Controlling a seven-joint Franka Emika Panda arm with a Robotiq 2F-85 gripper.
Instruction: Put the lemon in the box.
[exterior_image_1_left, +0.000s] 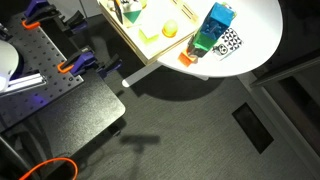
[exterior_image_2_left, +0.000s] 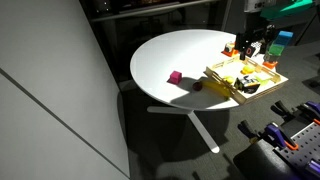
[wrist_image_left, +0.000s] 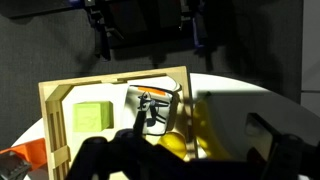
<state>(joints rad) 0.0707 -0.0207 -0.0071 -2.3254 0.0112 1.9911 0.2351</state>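
The lemon (exterior_image_1_left: 170, 29) lies inside the light-wood box (exterior_image_1_left: 131, 42), close to one rim. In the wrist view the lemon (wrist_image_left: 174, 143) sits just inside the box rim (wrist_image_left: 118, 81), partly in my shadow. My gripper (wrist_image_left: 190, 165) hangs above it with its dark fingers spread wide, open and empty. In an exterior view my gripper (exterior_image_2_left: 250, 48) hovers over the box (exterior_image_2_left: 222, 73). A yellowish patch right of the rim is in shadow and I cannot tell what it is.
The box also holds a yellow-green block (wrist_image_left: 92, 115) and a white pack with a black tool (wrist_image_left: 150, 105). A tall blue-and-green carton (exterior_image_1_left: 213, 30), an orange item (exterior_image_1_left: 186, 58) and a checkered card (exterior_image_1_left: 229, 42) stand beside it. A magenta object (exterior_image_2_left: 174, 77) lies on the white table (exterior_image_2_left: 170, 55).
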